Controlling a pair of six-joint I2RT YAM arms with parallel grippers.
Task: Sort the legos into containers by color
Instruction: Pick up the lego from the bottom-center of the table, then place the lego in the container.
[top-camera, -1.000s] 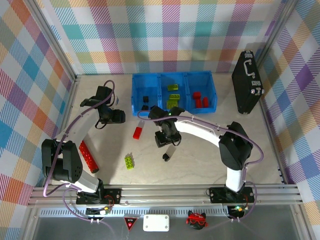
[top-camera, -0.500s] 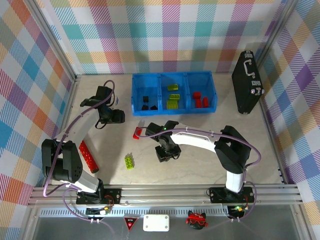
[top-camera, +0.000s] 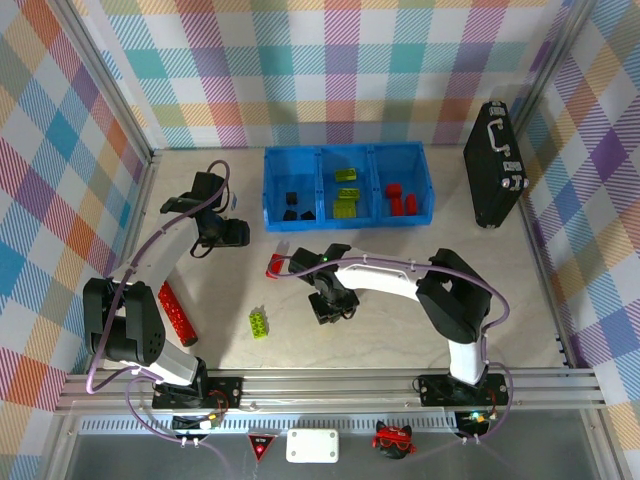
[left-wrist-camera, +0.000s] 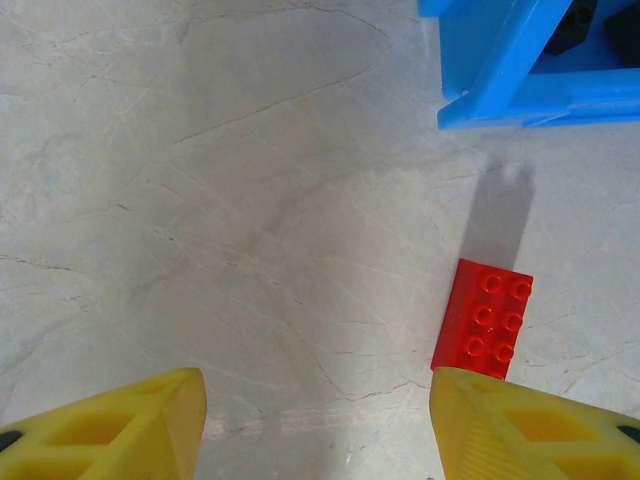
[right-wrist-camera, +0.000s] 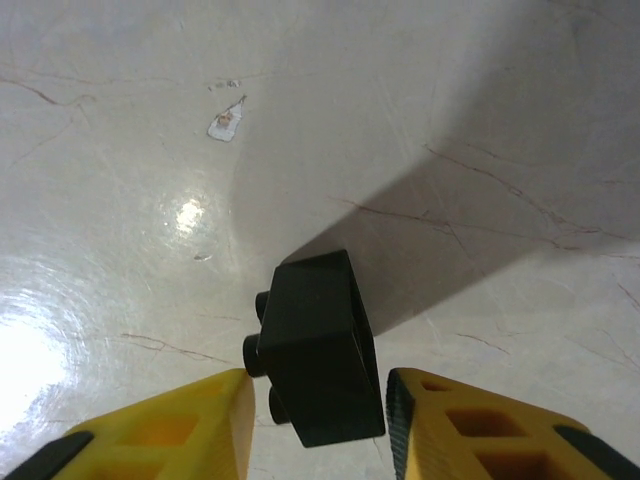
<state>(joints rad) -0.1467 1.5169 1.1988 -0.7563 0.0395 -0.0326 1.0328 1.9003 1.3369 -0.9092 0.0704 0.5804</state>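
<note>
The right jaws were seen still closing around a black lego brick (right-wrist-camera: 315, 375), which lay on its side on the worktop (right-wrist-camera: 420, 90), apart from the blue containers (top-camera: 345, 150). The left jaws were held apart, empty, a red brick (left-wrist-camera: 485, 318) just beside one of them. A square, firm hold was judged needed before lifting, as the studded side could slip.
</note>
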